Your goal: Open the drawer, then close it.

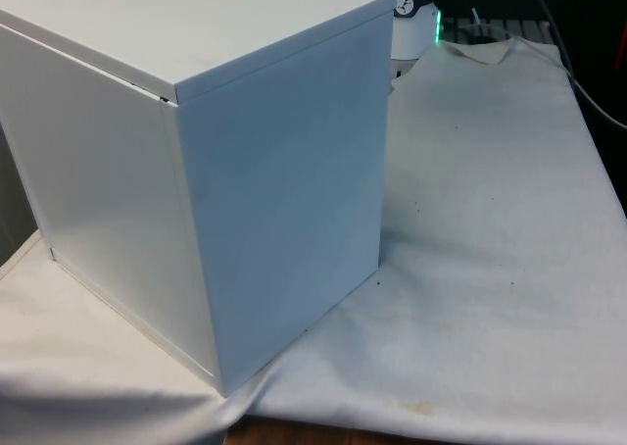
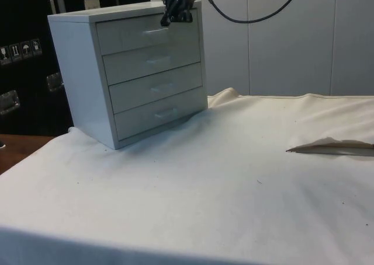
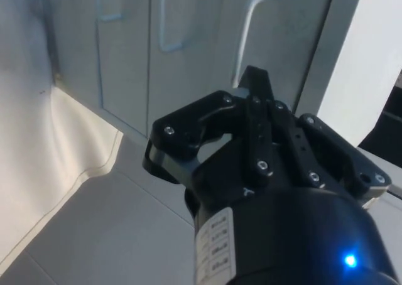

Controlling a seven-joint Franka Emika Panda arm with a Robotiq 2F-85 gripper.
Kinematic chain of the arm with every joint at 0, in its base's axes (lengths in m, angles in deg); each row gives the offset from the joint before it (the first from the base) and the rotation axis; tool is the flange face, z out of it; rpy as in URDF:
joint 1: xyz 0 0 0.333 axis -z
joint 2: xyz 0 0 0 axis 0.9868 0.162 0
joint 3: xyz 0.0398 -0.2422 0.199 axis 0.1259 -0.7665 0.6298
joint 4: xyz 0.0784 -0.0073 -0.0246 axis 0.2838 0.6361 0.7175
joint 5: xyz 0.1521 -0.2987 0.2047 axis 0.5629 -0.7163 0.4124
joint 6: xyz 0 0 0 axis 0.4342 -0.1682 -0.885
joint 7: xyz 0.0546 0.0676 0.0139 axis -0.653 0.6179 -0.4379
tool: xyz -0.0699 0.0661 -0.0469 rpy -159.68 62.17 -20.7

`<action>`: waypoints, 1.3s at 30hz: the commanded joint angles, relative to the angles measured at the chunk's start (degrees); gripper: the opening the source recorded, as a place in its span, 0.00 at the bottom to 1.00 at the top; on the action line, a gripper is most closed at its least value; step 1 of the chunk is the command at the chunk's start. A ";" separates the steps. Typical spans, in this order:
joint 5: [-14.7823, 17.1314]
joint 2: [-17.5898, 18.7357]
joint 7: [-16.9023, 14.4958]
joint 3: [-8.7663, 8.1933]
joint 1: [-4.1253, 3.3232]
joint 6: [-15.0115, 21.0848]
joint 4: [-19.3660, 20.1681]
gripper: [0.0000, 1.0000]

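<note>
A white chest of drawers (image 2: 79, 72) stands on the cloth, with four drawers stacked one above another. In the front view the chest (image 1: 274, 171) turns its plain back and side to the camera. The top drawer (image 2: 131, 36) sits flush with the ones below. My black gripper (image 2: 166, 21) hangs in front of that drawer's upper right part, just beside its thin handle (image 2: 155, 31). In the wrist view the gripper (image 3: 254, 78) is shut, its tips close to the top handle (image 3: 248, 31). Whether they touch it I cannot tell.
White cloth (image 1: 490, 220) spreads wide to the front view's right of the chest. A raised fold in the cloth (image 2: 330, 147) lies at the side view's right. Bare wood of the table edge (image 2: 11, 151) shows beside the chest. The lower drawers' handles (image 3: 166, 21) run alongside.
</note>
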 commanded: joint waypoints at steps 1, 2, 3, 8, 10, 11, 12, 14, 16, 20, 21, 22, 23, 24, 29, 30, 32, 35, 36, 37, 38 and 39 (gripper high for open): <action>-0.06 -0.46 0.00 0.23 0.00 -0.40 0.34 0.00; -1.38 -2.12 0.69 1.49 0.74 -1.72 1.26 0.00; -1.38 -2.52 0.69 1.72 0.74 -2.06 1.55 0.00; -1.60 -5.44 0.69 3.38 0.80 -4.18 3.55 0.00; -0.52 -4.98 0.06 2.69 0.06 -3.78 3.38 0.00; -1.66 -6.42 0.69 3.84 0.80 -4.87 4.24 0.00; -1.78 -7.45 0.69 4.35 0.80 -5.67 4.93 0.00; -1.78 -8.42 0.63 4.81 0.80 -6.30 5.61 0.00; -1.78 -9.45 0.63 5.33 0.80 -7.16 6.36 0.00; -0.97 -10.54 0.11 5.39 0.17 -7.85 7.16 0.00; -1.89 -11.52 0.69 6.36 0.74 -8.71 7.79 0.00; -1.89 -12.49 0.74 6.82 0.74 -9.40 8.54 0.00; -1.89 -13.01 0.80 7.10 0.69 -9.80 8.94 0.00; -1.89 -13.52 0.80 7.39 0.69 -10.20 9.34 0.00; -1.89 -15.76 1.09 8.65 0.69 -11.86 11.12 0.00; -1.89 -16.16 1.20 9.00 0.69 -12.26 11.52 0.00; -1.89 -16.96 1.38 9.51 0.69 -12.78 12.20 0.00; -1.83 -18.11 1.72 10.37 0.69 -13.69 13.24 0.00; -1.03 -17.42 1.03 9.51 0.17 -13.12 12.72 0.00; -1.78 -18.85 2.01 10.89 0.69 -14.27 13.92 0.00; -1.78 -19.25 2.18 11.29 0.69 -14.55 14.32 0.00; -1.78 -19.60 2.29 11.57 0.69 -14.78 14.67 0.00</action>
